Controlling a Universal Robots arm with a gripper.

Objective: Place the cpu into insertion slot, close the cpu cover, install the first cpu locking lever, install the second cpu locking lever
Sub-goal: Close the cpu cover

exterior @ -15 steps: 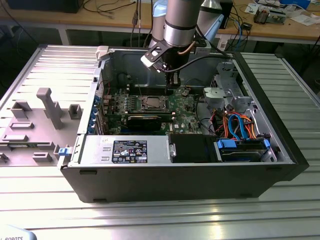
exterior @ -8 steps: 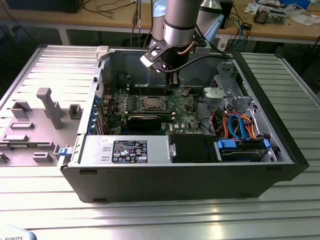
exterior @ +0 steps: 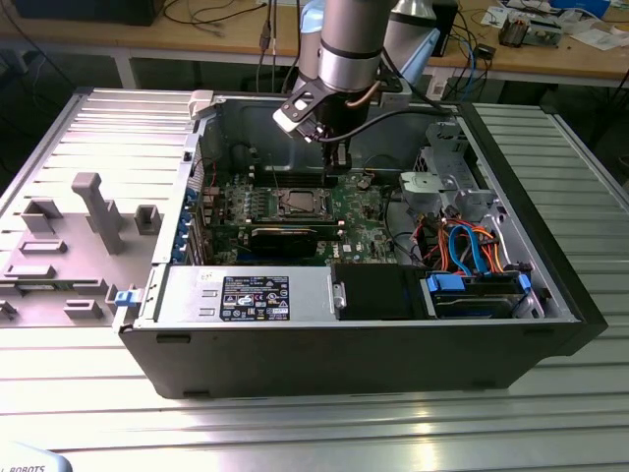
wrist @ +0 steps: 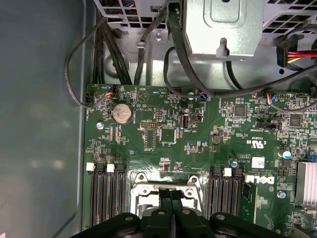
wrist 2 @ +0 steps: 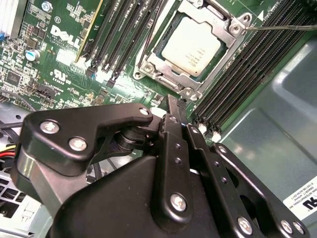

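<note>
The cpu (wrist 2: 190, 47), a dull silver square, lies in the insertion slot (wrist 2: 159, 48). The silver cpu cover (wrist 2: 163, 69) lies flat around it. A thin wire locking lever (wrist 2: 282, 27) runs out from one cover corner. In the second wrist view my gripper (wrist 2: 177, 101) is shut with nothing between its black fingers. Its tips hang just beside the socket's corner. In the first wrist view the gripper (wrist: 171, 194) sits over the socket frame (wrist: 141, 182). In the exterior view the gripper (exterior: 334, 175) hovers right of the socket (exterior: 298, 202) inside the open computer case (exterior: 344, 344).
Long black memory slots (wrist 2: 257, 64) flank the socket on both sides. A black graphics card (exterior: 285, 238) lies in front of it. Drive cages and orange and blue cables (exterior: 472, 246) fill the exterior view's right. A grey fixture plate (exterior: 69, 246) lies left of the case.
</note>
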